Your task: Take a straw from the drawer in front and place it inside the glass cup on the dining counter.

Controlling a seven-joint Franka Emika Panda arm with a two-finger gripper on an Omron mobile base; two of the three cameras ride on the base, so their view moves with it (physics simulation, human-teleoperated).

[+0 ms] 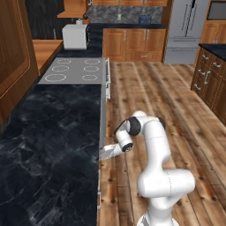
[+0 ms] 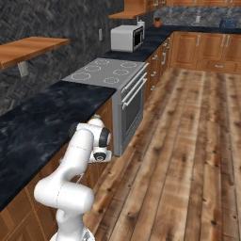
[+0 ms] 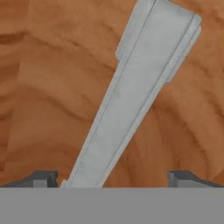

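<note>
Hand view: the claw (image 3: pixel 113 177) stands wide, its two dark finger tips (image 3: pixel 43 178) far apart at the bottom of the picture, nothing gripped between them. A silver bar handle (image 3: pixel 135 94) runs on a slant between the tips, from near the one on the picture's left up to the top right; flat, pale grey metal with raised mounts near its upper end. Behind it, close up, the drawer (image 3: pixel 48 87) front: medium-brown wood with curving grain, shut as far as this view tells. Whether the tips touch the handle cannot be told. Left base view: the white arm (image 1: pixel 154 150) bends down from its base on the plank floor (image 1: pixel 176 110) and reaches in under the edge of the black white-veined marble surface (image 1: pixel 48 145), the hand at the cabinet front just below the surface's rim. Right base view: the hand sits against the brown cabinet face beside the steel oven (image 2: pixel 129 106), whose grey cooktop (image 2: pixel 106 70) adjoins the marble surface. A white microwave (image 2: pixel 126 37) stands farther along, and a wooden shelf (image 2: pixel 28 49) hangs on the grey herringbone tile wall.
</note>
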